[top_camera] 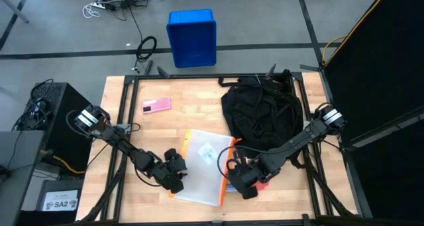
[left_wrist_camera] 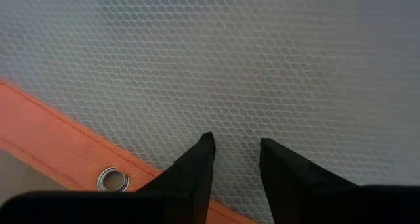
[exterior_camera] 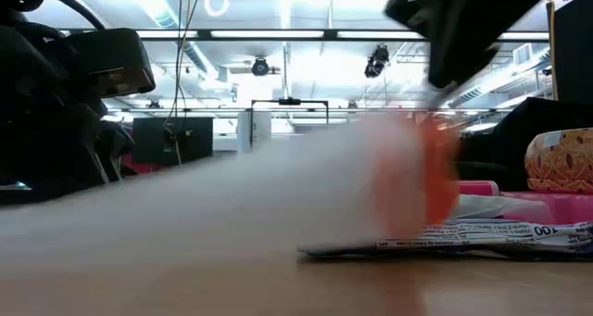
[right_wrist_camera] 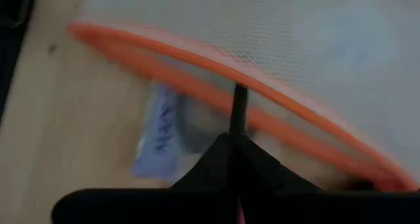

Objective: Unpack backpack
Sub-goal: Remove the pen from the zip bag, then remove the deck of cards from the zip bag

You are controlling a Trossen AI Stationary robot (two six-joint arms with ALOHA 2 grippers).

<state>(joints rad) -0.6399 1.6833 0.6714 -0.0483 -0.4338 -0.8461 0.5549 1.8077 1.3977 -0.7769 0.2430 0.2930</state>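
The black backpack (top_camera: pixel 262 113) lies at the table's far right, and no gripper touches it. A clear mesh pouch (top_camera: pixel 202 163) with orange trim lies in the near middle of the table. Its right side is raised, and it shows blurred in the low view (exterior_camera: pixel 324 186). My left gripper (top_camera: pixel 175 176) is at the pouch's left edge, its fingers (left_wrist_camera: pixel 197 165) a little apart on the mesh. My right gripper (top_camera: pixel 240 179) is shut at the pouch's right edge, above the table. My left gripper (left_wrist_camera: pixel 236 152) comes slanting down onto the pouch's mesh face (left_wrist_camera: pixel 236 129), just inside the orange edge (left_wrist_camera: pixel 59 138) with its metal eyelet. A narrow strip of mesh lies between the fingertips. That side of the pouch stays low on the table. My right gripper (right_wrist_camera: pixel 237 142) pinches a thin dark tab (right_wrist_camera: pixel 239 106) between its shut fingertips. The tab runs from the fingertips to the pouch's orange edge (right_wrist_camera: pixel 197 63). The fingers slant down from above, and this edge of the pouch is lifted off the table.
A pink flat item (top_camera: pixel 156 105) lies at the far left of the table. A blue-and-white packet (right_wrist_camera: pixel 157 142) lies on the wood under the raised pouch edge, with pink and patterned things beside it (exterior_camera: pixel 556 163). A blue crate (top_camera: pixel 192 37) stands on the floor beyond the table.
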